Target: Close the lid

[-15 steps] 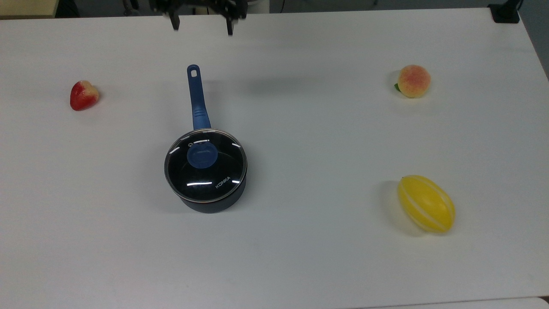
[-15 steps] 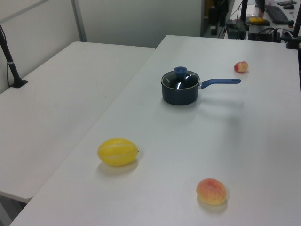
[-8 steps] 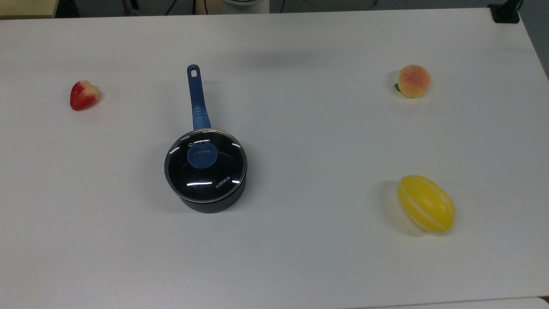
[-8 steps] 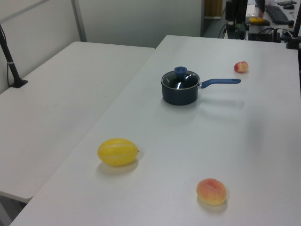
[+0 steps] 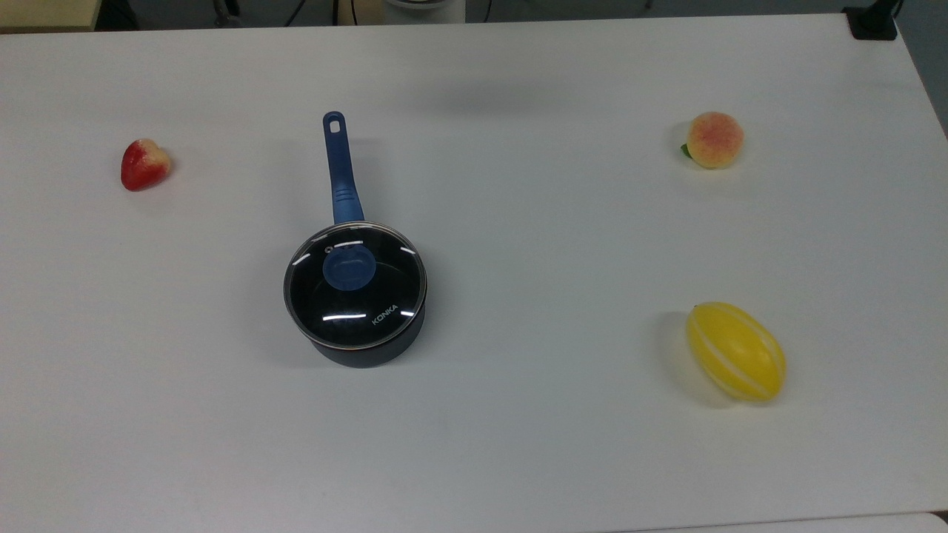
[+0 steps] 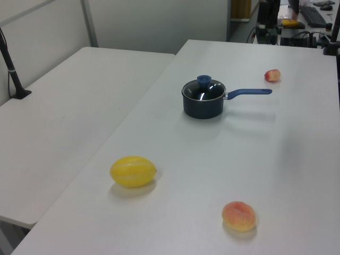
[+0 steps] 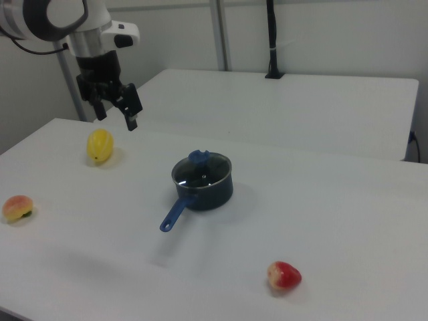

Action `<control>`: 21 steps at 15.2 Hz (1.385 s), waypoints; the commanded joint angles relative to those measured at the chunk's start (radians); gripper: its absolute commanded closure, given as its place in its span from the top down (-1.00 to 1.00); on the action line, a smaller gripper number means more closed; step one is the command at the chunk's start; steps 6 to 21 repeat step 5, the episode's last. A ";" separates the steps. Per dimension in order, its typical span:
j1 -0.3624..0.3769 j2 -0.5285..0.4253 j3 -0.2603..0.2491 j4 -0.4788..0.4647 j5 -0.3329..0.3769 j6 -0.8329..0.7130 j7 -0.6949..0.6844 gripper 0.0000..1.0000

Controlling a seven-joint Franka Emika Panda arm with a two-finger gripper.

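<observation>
Lid (image 5: 355,285) of clear glass, with a metal rim, a blue knob and small white "KONKA" lettering, sits flat and closed on the black saucepan (image 5: 363,348), whose long blue handle (image 5: 339,169) lies level over the white tabletop (image 5: 518,222).

In the right view the claw (image 7: 115,114) hangs in the air above the tabletop, its two dark fingers (image 7: 132,107) spread apart and gripping nothing. The lid (image 7: 202,170) and saucepan (image 7: 212,190) stand well apart from the claw, lower and toward the right view's right. A yellow melon (image 7: 99,145) lies just below the claw in the right view, resting on the tabletop (image 7: 334,227). A peach (image 7: 17,206) lies farther below the claw, toward the right view's left edge. A strawberry (image 7: 283,276) lies well away from the claw, past the saucepan toward the right view's lower right.

In the left view the lidded saucepan (image 6: 202,106) stands with the strawberry (image 6: 272,75) beyond its handle tip, while the melon (image 6: 133,171) and peach (image 6: 239,216) lie nearer the camera.
</observation>
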 commanded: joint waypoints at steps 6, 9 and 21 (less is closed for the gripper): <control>0.021 -0.013 -0.009 -0.075 0.017 0.145 -0.013 1.00; 0.021 -0.013 -0.009 -0.075 0.017 0.145 -0.013 1.00; 0.021 -0.013 -0.009 -0.075 0.017 0.145 -0.013 1.00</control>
